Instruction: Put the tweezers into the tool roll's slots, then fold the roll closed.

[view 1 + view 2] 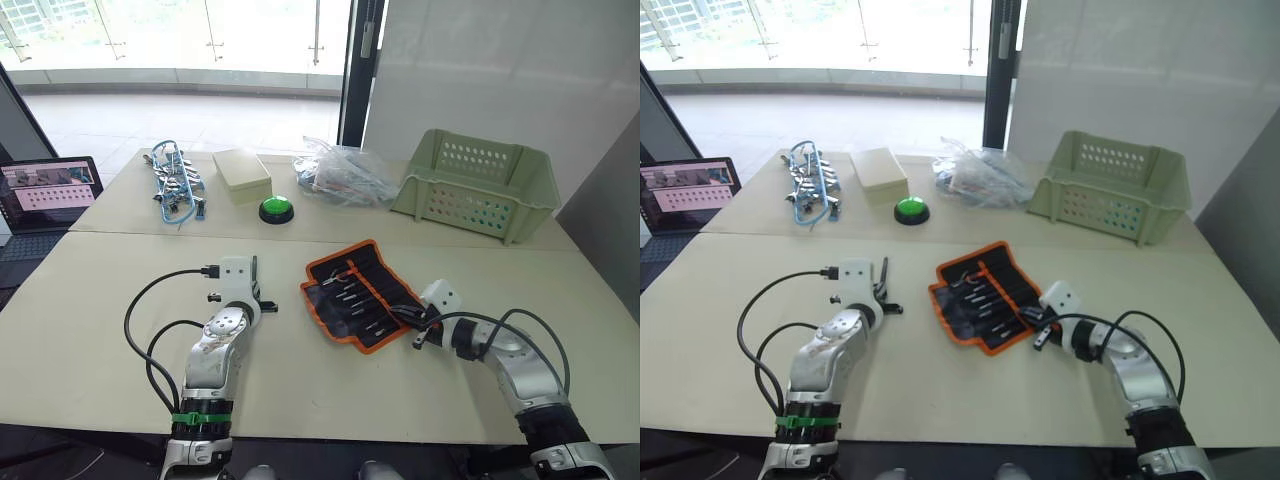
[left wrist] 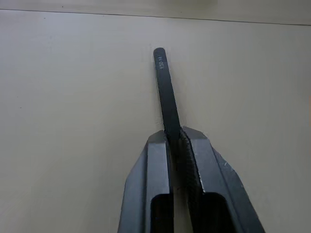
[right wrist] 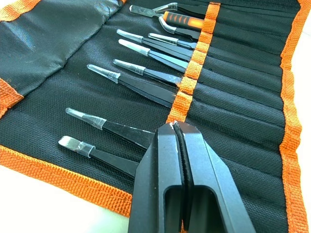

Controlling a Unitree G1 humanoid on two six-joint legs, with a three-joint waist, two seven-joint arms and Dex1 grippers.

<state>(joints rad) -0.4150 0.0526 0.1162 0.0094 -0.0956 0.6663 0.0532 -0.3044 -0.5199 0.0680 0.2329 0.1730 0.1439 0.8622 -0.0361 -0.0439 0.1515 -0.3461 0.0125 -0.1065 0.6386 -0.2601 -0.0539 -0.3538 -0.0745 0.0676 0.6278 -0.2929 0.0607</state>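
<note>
The tool roll (image 1: 372, 283) lies open and flat on the near table, black with orange edging. Several tweezers (image 3: 141, 87) sit in its slots, metal tips showing. My right gripper (image 3: 177, 128) is shut, its tips just above the roll's orange slot band near its right end (image 1: 413, 326); I see nothing between its fingers. To the roll's left, my left gripper (image 2: 177, 138) is shut on one slim dark tweezers (image 2: 164, 87), which sticks out beyond the fingertips over bare table. That gripper (image 1: 257, 290) is down at the table top, well apart from the roll.
On the far table stand a green plastic basket (image 1: 480, 185), a crumpled plastic bag (image 1: 340, 175), a green push button (image 1: 276, 209), a beige box (image 1: 242, 174) and a blue-corded tool cluster (image 1: 177, 182). A laptop (image 1: 45, 190) sits at far left.
</note>
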